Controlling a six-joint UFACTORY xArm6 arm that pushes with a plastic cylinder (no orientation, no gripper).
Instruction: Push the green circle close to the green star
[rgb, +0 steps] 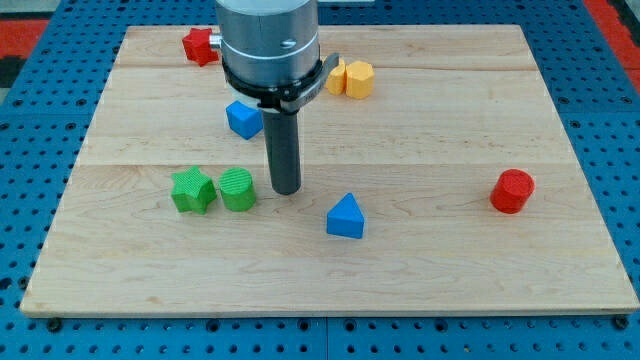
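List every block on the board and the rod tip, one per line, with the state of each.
green star: flat on the board, touching the green circle
green circle: beside the star, on its right in the view
my tip: just right of the green circle
blue triangle: alone
blue block: behind the rod
red cylinder: alone
red block: top edge
yellow blocks: paired
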